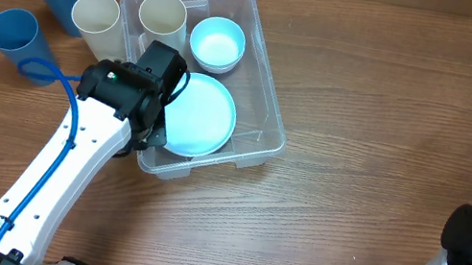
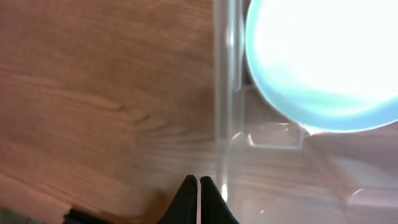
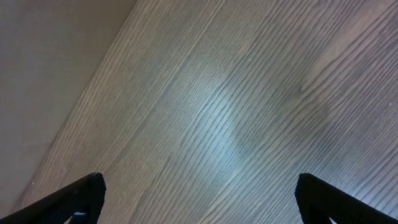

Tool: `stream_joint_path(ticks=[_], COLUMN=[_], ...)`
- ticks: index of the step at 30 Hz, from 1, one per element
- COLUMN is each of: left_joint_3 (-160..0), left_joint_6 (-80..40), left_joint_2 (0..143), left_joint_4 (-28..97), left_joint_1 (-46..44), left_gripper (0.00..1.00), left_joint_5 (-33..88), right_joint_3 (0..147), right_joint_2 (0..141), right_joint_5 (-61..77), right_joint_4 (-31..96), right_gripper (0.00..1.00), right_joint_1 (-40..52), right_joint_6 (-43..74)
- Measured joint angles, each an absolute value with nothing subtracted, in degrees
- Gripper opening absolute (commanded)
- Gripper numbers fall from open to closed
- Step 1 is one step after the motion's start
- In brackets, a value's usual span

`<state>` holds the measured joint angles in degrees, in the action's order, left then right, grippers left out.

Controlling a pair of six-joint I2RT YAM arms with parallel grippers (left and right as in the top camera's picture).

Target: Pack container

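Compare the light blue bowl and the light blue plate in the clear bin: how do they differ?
The plate is wider and shallow; the bowl is narrower and deeper. The bowl sits at the container's far end beside a cream cup; the plate fills the near end. The left arm covers part of the plate; the bowl is in full view. Both are light blue, round and inside the container.

Left wall of container [image 1: 263,89] hidden beneath left arm [image 1: 122,88]
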<state>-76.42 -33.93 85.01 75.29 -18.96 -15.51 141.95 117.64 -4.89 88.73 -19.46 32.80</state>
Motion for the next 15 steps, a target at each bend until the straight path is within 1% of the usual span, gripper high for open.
stream_joint_path(ticks=[5, 10, 15], left_joint_3=[-76.4, -73.2, -68.3], left_joint_6=[-28.2, -23.9, -23.6], left_joint_2=[85.0, 85.0, 85.0], left_joint_4=[68.1, 65.7, 67.2], left_joint_1=[-19.0, -19.0, -19.0], left_gripper=[0.06, 0.04, 0.04], left_joint_5=[-11.2, -8.7, -8.1], right_joint_3=[141.9, 141.9, 141.9], right_joint_2=[117.6, 117.6, 117.6], right_joint_5=[-4.8, -4.9, -4.9], right_joint_4=[88.7, 88.7, 88.7], right_gripper=[1.00, 1.00, 1.00], right_joint_1=[-19.5, -19.4, -19.5], right_joint_6=[32.8, 32.8, 32.8])
